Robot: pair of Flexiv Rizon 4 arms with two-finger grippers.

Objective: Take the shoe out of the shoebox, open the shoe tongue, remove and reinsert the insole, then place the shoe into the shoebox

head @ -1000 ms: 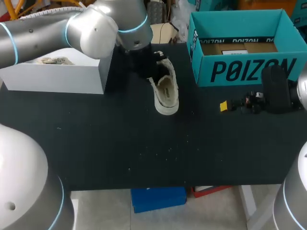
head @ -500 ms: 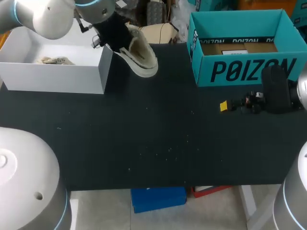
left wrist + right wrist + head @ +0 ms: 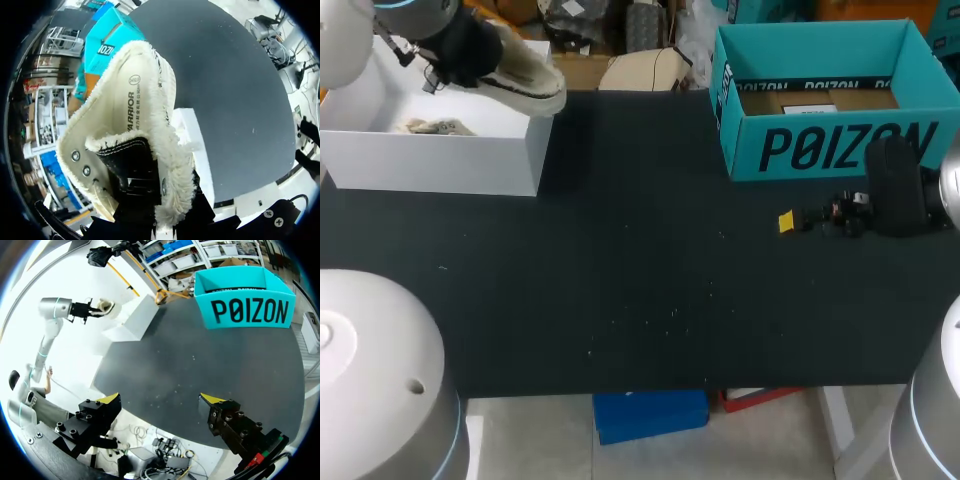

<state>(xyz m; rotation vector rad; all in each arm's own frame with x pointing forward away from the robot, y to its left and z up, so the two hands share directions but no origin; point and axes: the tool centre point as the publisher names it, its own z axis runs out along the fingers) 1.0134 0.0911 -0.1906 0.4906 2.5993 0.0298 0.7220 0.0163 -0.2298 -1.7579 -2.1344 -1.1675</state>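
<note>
A cream shoe [image 3: 525, 80] with a fleecy lining hangs over the right end of the white shoebox [image 3: 430, 160] at the table's back left. My left gripper [image 3: 480, 52] is shut on it near the tongue. In the left wrist view the shoe [image 3: 130, 125] fills the picture, with its black tongue [image 3: 127, 160] between the dark fingers and the white shoebox wall [image 3: 197, 150] beneath it. My right gripper [image 3: 160, 399] stands open and empty over the table's right side, far from the shoe [image 3: 103, 306]; the head view shows this right gripper [image 3: 788, 220] in front of the teal box.
A teal open box [image 3: 820, 110] stands at the back right, and the right wrist view has this teal box [image 3: 245, 307] ahead of the fingers. Another cream shoe lies inside the white shoebox. The dark table [image 3: 640, 290] stretches between the two boxes.
My left arm has lifted the shoe off the table's middle back and carried it left, to above the white shoebox. The right arm has not moved.
</note>
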